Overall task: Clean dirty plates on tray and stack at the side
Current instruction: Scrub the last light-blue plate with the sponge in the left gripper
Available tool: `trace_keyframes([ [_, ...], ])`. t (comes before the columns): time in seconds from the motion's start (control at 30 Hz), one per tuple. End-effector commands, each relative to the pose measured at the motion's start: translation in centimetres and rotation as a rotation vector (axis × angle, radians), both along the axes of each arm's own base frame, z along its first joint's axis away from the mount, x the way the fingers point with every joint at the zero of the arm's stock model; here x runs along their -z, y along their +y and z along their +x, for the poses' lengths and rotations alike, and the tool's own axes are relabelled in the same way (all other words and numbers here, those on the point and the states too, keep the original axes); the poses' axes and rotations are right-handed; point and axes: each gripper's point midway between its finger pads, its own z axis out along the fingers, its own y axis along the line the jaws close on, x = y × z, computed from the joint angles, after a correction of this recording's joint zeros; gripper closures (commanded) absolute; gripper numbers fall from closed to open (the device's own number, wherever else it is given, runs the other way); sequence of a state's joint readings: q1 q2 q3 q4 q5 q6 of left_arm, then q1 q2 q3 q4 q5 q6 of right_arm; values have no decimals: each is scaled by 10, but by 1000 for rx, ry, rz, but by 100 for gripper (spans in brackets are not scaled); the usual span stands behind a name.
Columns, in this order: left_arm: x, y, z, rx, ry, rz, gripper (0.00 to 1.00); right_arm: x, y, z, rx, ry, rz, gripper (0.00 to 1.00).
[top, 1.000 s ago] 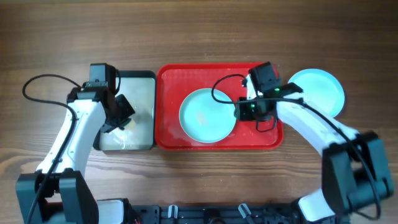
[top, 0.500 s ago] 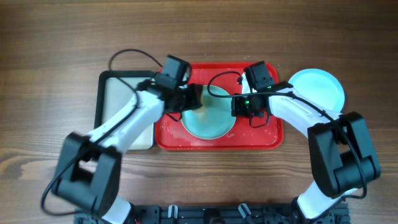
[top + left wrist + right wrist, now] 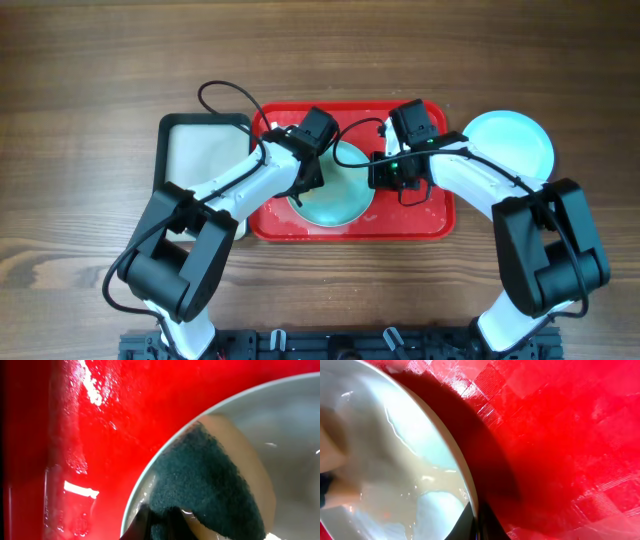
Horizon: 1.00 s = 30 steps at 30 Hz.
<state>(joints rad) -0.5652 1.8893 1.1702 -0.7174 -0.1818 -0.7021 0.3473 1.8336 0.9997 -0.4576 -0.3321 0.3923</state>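
We found the job partway through. The red tray point(image 3: 400, 225) lay in the middle of the wooden table point(image 3: 100, 60). One pale blue plate point(image 3: 340, 205) lay on it, a little toward the tray's left edge. Our left gripper point(image 3: 159, 521) was closed narrowly on a sponge point(image 3: 210, 480), whose dark green scouring face and tan body pressed on the plate just inside its left rim. Our right gripper point(image 3: 479, 521) pinched the plate's right rim between its fingers, which we judged was to steady it for scrubbing. The plate carried a cloudy wet film and the tray floor around it shone with water, so we took the washing as under way and not finished. Beyond the tray's right edge, toward the table's right edge, a second plate point(image 3: 515, 145), also pale blue, lay on the wood. We read that as the start of the stack, though we could not tell whether another plate lay beneath it. We saw no white plate anywhere. Against the tray's left edge stood a black-rimmed tray point(image 3: 190, 160) with a pale inside. What we judged was left: finish wiping this plate, carry it to the right, and set it on the one there.
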Motion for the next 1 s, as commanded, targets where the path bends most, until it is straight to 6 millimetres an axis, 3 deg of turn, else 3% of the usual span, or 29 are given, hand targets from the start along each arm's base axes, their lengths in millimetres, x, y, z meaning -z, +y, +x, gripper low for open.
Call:
trace_keyframes([
  [0.0, 33, -2, -12, -44, 113, -121, 96, 22, -16, -7, 33, 50, -83, 96],
  [0.07, 19, -79, -20, 62, 192, -511, 96, 22, -16, -7, 34, 50, -82, 96],
  [0.1, 11, -103, -24, 116, 203, -613, 96, 22, -16, -7, 33, 50, -82, 95],
  [0.2, 13, -129, -37, 192, 207, -638, 96, 22, -16, -7, 49, 55, -80, 96],
  [0.3, 21, -135, -51, 213, 245, -617, 96, 22, -16, -7, 49, 55, -80, 96],
  [0.33, 23, -131, -55, 206, 263, -601, 96, 22, -16, -7, 49, 55, -80, 96],
  [0.4, 34, -104, -54, 147, 267, -479, 96, 22, -16, -7, 49, 57, -80, 96],
  [0.5, 43, -43, -38, -45, 245, -287, 96, 22, -16, -7, 48, 58, -81, 96],
  [0.57, 37, 10, -28, -166, 206, -108, 96, 22, -16, -7, 49, 58, -81, 96],
  [0.63, 26, 49, -20, -208, 151, 49, 96, 22, -16, -7, 49, 58, -81, 96],
  [0.73, 12, 70, -14, -238, 89, 156, 96, 22, -16, -7, 48, 58, -81, 96],
  [0.8, 12, 57, -3, -250, 52, 83, 96, 22, -16, -7, 47, 57, -82, 96],
  [0.83, 15, 39, 2, -242, 51, -10, 96, 22, -16, -7, 48, 57, -82, 96],
  [0.87, 16, 0, 8, -210, 72, -213, 96, 22, -16, -7, 47, 57, -82, 96],
  [0.9, 14, -26, 9, -175, 88, -335, 96, 22, -16, -7, 47, 57, -82, 96],
  [0.97, 11, -62, 7, -105, 92, -455, 96, 22, -17, -7, 48, 56, -85, 96],
])
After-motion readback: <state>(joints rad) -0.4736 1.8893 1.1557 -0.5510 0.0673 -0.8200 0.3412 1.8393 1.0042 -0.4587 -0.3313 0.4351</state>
